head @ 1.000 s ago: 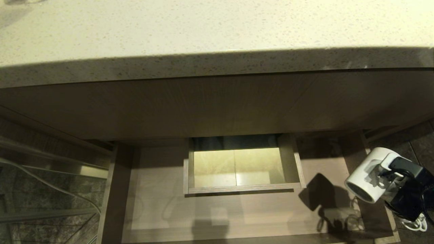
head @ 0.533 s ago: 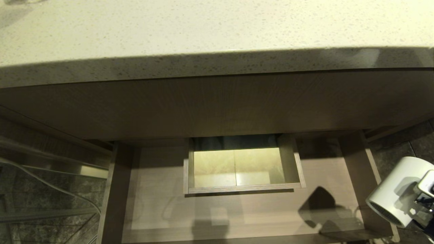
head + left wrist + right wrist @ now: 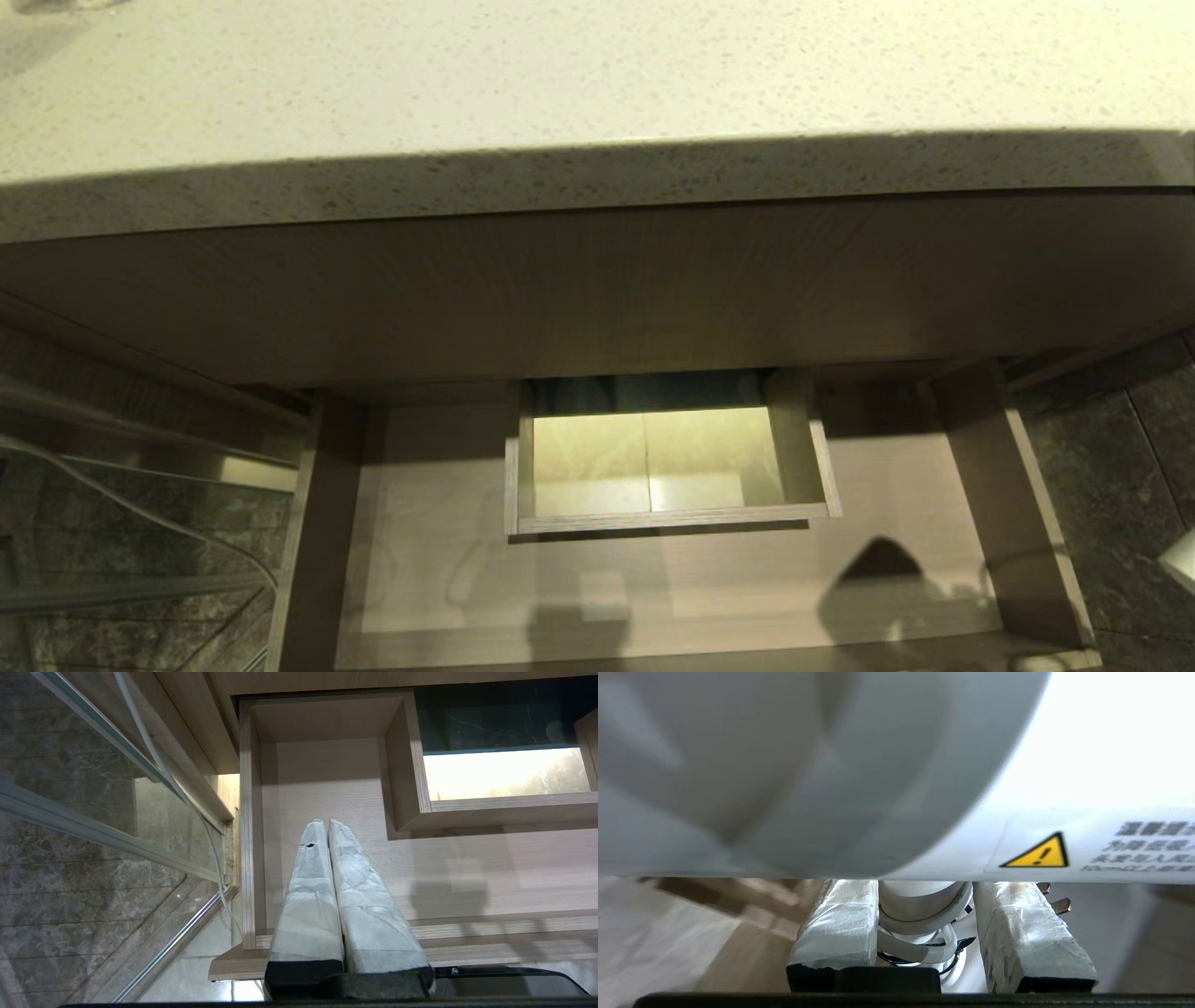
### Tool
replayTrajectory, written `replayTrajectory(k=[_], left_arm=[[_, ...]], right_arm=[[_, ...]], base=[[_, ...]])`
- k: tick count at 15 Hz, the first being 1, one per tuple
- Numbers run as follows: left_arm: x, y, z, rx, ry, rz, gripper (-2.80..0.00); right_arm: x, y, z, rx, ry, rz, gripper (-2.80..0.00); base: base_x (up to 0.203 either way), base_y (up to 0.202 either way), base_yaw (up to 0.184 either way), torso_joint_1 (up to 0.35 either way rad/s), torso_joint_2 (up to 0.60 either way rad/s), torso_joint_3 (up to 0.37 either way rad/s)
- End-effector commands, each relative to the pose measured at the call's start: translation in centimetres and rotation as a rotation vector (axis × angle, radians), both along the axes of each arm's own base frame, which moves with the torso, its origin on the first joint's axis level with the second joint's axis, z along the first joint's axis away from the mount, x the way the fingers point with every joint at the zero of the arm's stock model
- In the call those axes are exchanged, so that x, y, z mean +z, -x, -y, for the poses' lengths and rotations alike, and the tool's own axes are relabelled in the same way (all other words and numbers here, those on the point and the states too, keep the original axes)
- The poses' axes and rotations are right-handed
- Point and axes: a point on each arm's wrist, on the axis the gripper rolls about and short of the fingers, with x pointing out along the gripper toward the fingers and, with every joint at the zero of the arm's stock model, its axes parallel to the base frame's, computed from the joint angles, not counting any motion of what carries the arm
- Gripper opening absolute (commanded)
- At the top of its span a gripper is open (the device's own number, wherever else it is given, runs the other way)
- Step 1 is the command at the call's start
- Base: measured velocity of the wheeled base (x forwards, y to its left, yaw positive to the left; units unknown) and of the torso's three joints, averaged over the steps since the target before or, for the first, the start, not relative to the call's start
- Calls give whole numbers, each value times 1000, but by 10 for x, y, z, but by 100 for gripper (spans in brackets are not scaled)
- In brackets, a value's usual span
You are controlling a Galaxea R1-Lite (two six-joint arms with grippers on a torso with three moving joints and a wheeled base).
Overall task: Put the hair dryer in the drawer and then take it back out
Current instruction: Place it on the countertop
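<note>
Head view: a pale speckled stone worktop (image 3: 560, 84) fills the upper part, its thick edge in shadow. Below it runs a tall wood-grain panel (image 3: 597, 289), and under that the wide, shallow drawer (image 3: 448, 579) stands pulled out, its beige floor bare and crossed by shadows. A walled rectangular cut-out (image 3: 667, 523) in the drawer floor shows lit pale floor beneath. Dark marbled tiles (image 3: 1111, 485) lie to the right of the drawer; to the left, a glass pane (image 3: 140, 560) with a metal rail and a thin cable. A sliver of the white dryer (image 3: 1180, 560) shows at the right edge, beside the drawer and clear of it.

Left wrist view: the left pincer (image 3: 323, 822) hangs over the drawer's left end, its taped fingers (image 3: 308, 891) pressed together and holding nothing.

Right wrist view: the dryer's white barrel fills most of the picture, with a yellow warning triangle (image 3: 1038, 853) on its label. The right pincer (image 3: 924, 896) is clamped on the dryer's slim handle (image 3: 922, 905), one taped finger on each side, with coiled white cord (image 3: 920, 947) between them.
</note>
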Motion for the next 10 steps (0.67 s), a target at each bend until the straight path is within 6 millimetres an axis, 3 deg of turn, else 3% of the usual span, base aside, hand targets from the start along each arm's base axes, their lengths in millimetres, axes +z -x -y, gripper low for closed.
replayTrajectory(k=[1, 5, 10], left_arm=[[0, 0, 0, 0, 0, 0, -280], [0, 0, 0, 0, 0, 0, -280], [0, 0, 0, 0, 0, 0, -280]], right_arm=[[18, 47, -10, 3, 50, 180, -280], [46, 83, -18, 7, 76, 290, -280], [87, 93, -21, 8, 96, 391, -280]], base=[[0, 0, 0, 0, 0, 0], [0, 0, 0, 0, 0, 0], [0, 0, 0, 0, 0, 0]])
